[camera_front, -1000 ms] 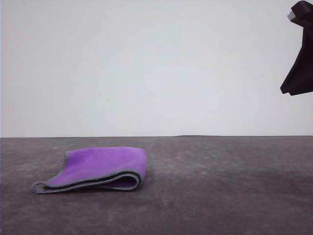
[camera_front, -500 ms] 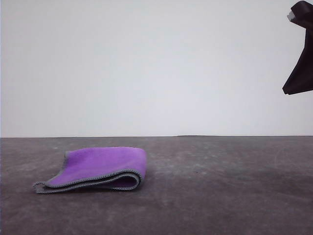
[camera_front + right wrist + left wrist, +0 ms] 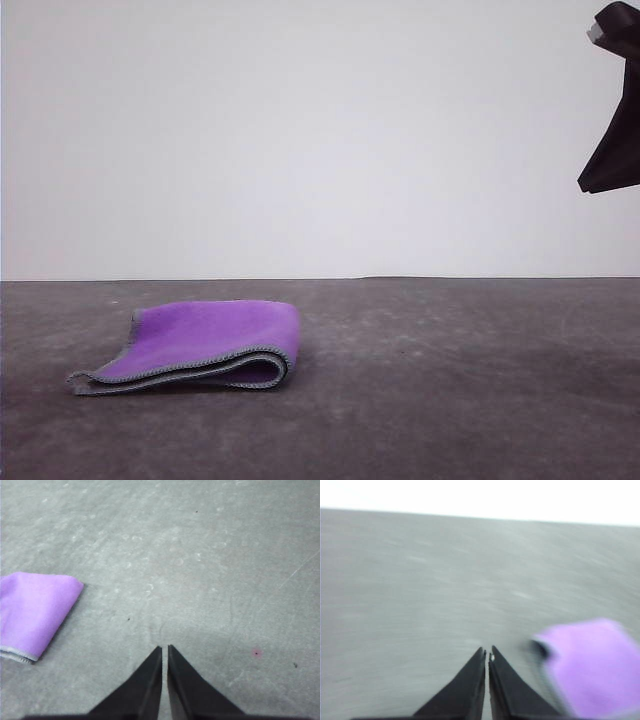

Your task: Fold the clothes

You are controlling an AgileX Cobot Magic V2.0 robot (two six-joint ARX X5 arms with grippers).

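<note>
We see the folded cloth (image 3: 195,345), purple face up, lying on the grey table (image 3: 450,400), left of centre. Our right gripper (image 3: 164,648) hangs well apart from it, fingers pressed together; our left gripper (image 3: 487,652), likewise closed, hovers apart from it too.

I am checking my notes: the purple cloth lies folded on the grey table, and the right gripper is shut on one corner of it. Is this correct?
Not quite. The cloth does lie folded on the grey table, but the right gripper holds nothing: in the right wrist view its fingers are closed together over bare table, apart from the cloth, and the front view shows it raised high at the right edge.
</note>
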